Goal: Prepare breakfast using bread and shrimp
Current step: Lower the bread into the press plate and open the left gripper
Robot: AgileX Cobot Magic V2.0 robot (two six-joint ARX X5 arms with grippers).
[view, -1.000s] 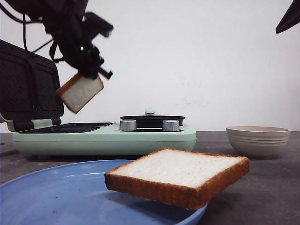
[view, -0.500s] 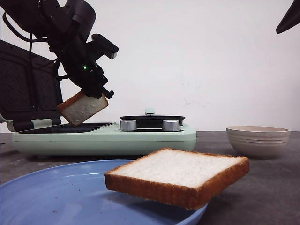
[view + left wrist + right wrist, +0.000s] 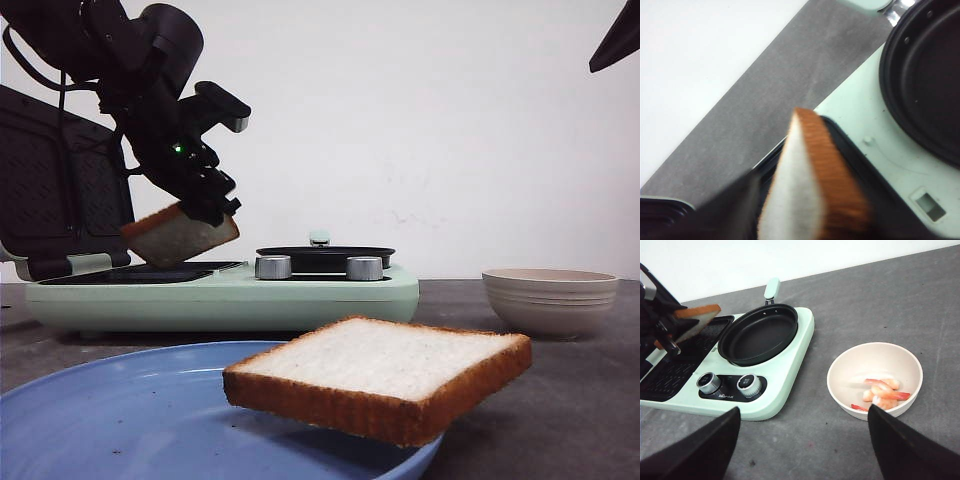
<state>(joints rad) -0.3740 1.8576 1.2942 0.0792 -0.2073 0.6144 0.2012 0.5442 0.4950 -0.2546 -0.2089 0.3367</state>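
Note:
My left gripper (image 3: 205,205) is shut on one bread slice (image 3: 178,238) and holds it tilted just above the dark grill plate (image 3: 150,272) of the mint-green breakfast maker (image 3: 300,295). In the left wrist view the slice (image 3: 810,190) stands edge-on between the fingers. It also shows in the right wrist view (image 3: 692,320). The second bread slice (image 3: 385,372) lies on the rim of the blue plate (image 3: 120,410) in front. The shrimp (image 3: 882,390) lie in the cream bowl (image 3: 875,377). My right gripper (image 3: 802,440) is open and empty, high above the table.
The breakfast maker's lid (image 3: 60,190) stands open at the left. A round black pan (image 3: 758,333) sits on its right half, with two silver knobs (image 3: 730,383) on the front. The bowl (image 3: 550,298) stands right of it on the grey table (image 3: 900,300).
My left gripper has come down and a little to the right with the bread slice, which now tilts flatter, close over the grill plate. The right arm has not moved.

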